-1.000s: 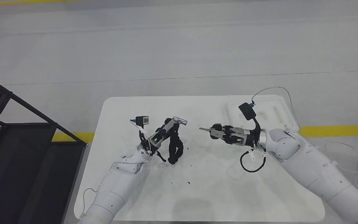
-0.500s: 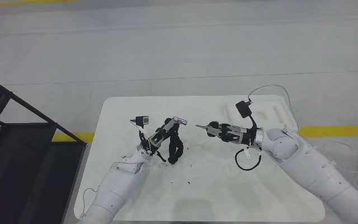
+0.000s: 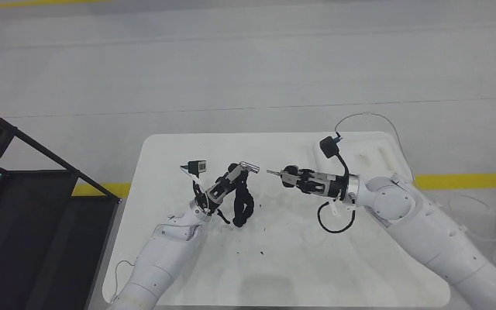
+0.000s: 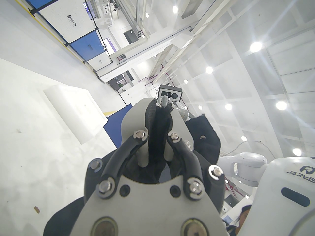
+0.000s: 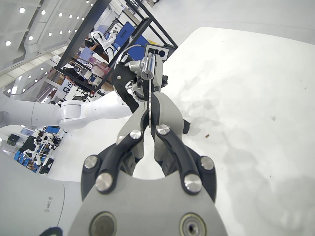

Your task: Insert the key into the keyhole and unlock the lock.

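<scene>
The lock, a silver cylinder, is held up above the table's left half with my left gripper shut on it. Its round keyhole face points toward my right gripper, which is shut on the flat metal key. The key's blade points at the keyhole, with a short gap between tip and lock in the top view. In the left wrist view my left gripper is closed, with black fabric between its fingers and a bit of the lock's metal at the tips.
Black fabric hangs below the left gripper. A white foam block lies at the table's back right. A black cable loop hangs under the right wrist. A black rack stands off the table's left edge.
My right gripper has carried the key leftward toward the lock, narrowing the gap. The left arm and the lock have stayed where they were.
</scene>
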Motion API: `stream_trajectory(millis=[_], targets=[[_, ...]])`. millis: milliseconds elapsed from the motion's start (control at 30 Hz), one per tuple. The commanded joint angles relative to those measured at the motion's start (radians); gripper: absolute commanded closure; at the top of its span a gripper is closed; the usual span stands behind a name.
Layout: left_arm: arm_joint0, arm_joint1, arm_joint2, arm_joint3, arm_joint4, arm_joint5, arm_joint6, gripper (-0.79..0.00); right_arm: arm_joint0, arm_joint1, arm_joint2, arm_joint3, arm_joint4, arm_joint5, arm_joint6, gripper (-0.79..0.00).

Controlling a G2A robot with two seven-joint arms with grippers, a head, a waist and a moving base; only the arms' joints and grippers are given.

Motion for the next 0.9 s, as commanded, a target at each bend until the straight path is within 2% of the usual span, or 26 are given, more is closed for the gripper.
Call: stream_trajectory(millis=[0, 867], targets=[[0.000, 0.000, 0.000, 0.000, 0.000, 0.000, 0.000, 0.000, -0.006, -0.001, 0.008, -0.005, -0.001, 0.012, 0.002, 0.000], [0.000, 0.000, 0.000, 0.000, 0.000, 0.000, 0.000, 0.000, -0.019, -0.038, 0.057, -0.011, -0.047, 0.007, 0.050, 0.000]])
